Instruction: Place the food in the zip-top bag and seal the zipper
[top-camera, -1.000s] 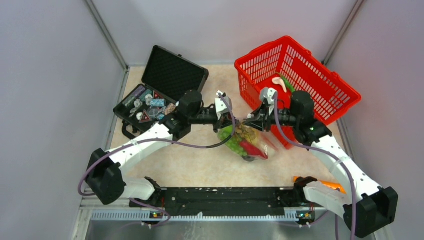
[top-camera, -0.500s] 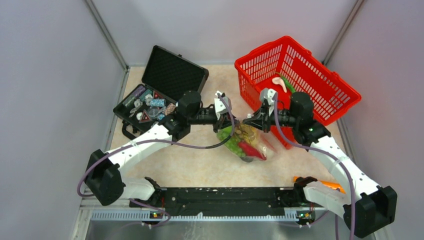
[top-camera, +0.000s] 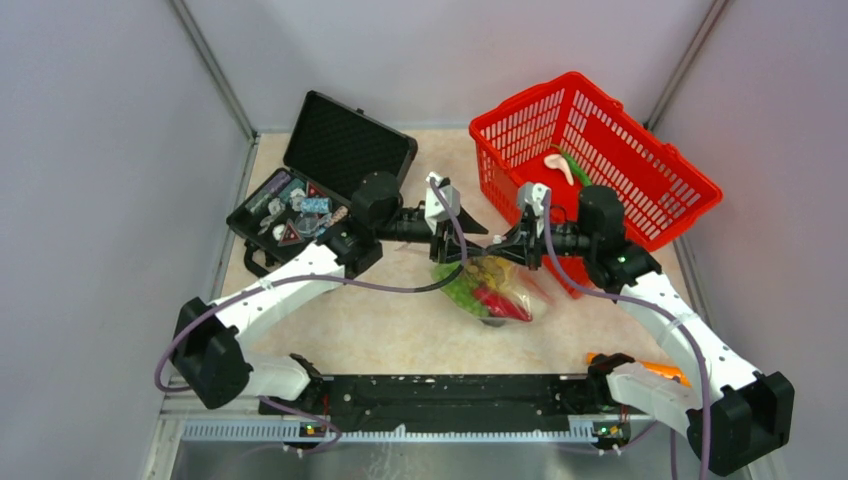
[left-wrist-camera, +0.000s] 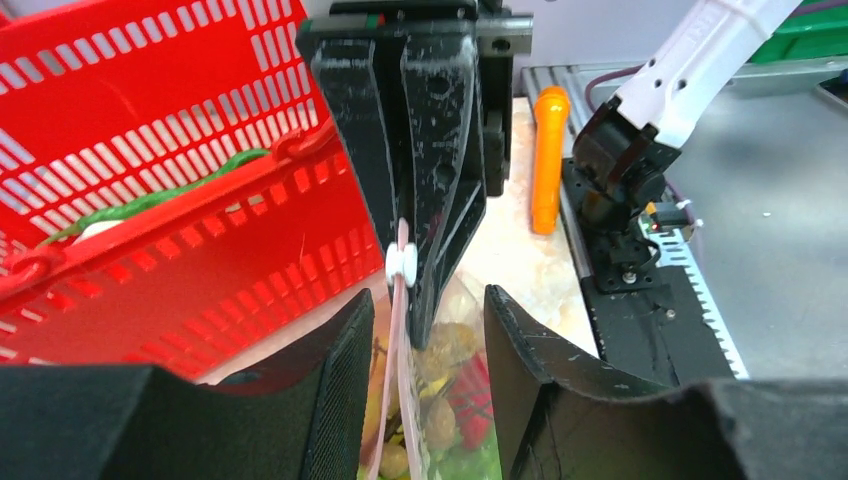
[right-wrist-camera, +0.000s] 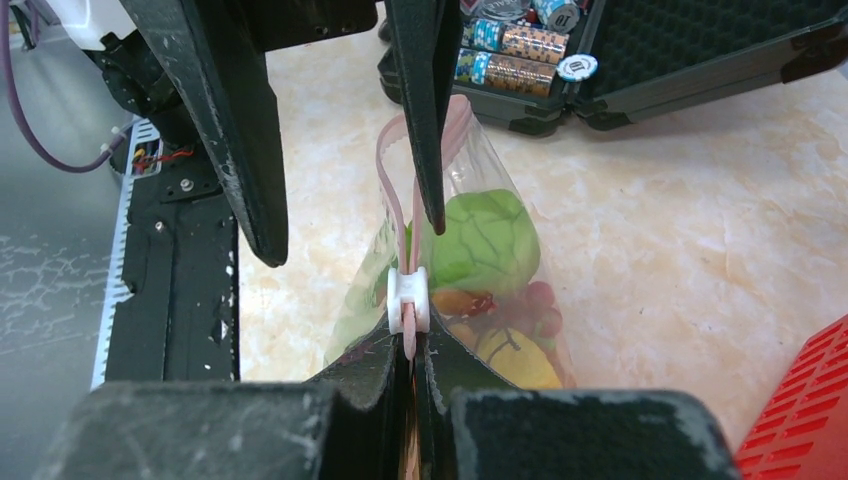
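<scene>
The clear zip-top bag (top-camera: 495, 295) hangs over the table between both arms, with the food inside it. A green leafy piece (right-wrist-camera: 485, 240), red grapes (right-wrist-camera: 538, 305) and a yellow piece (right-wrist-camera: 520, 368) show through the plastic. My right gripper (right-wrist-camera: 410, 345) is shut on the pink zipper (right-wrist-camera: 388, 190), right behind its white slider (right-wrist-camera: 408, 298). My left gripper (left-wrist-camera: 428, 305) is open. Its fingers (left-wrist-camera: 345, 350) stand on either side of the zipper (left-wrist-camera: 400, 330) without touching it. From above, the left gripper (top-camera: 470, 242) and right gripper (top-camera: 497, 252) meet tip to tip over the bag.
A red basket (top-camera: 600, 150) holding a few items stands at the back right, close behind the right arm. An open black case (top-camera: 320, 180) with chips lies at the back left. An orange tool (top-camera: 660, 370) lies by the right arm's base.
My left gripper has opened and let go of the bag's zipper edge. The right gripper shut on the zipper and keeps it. The bag hangs about where it was.
</scene>
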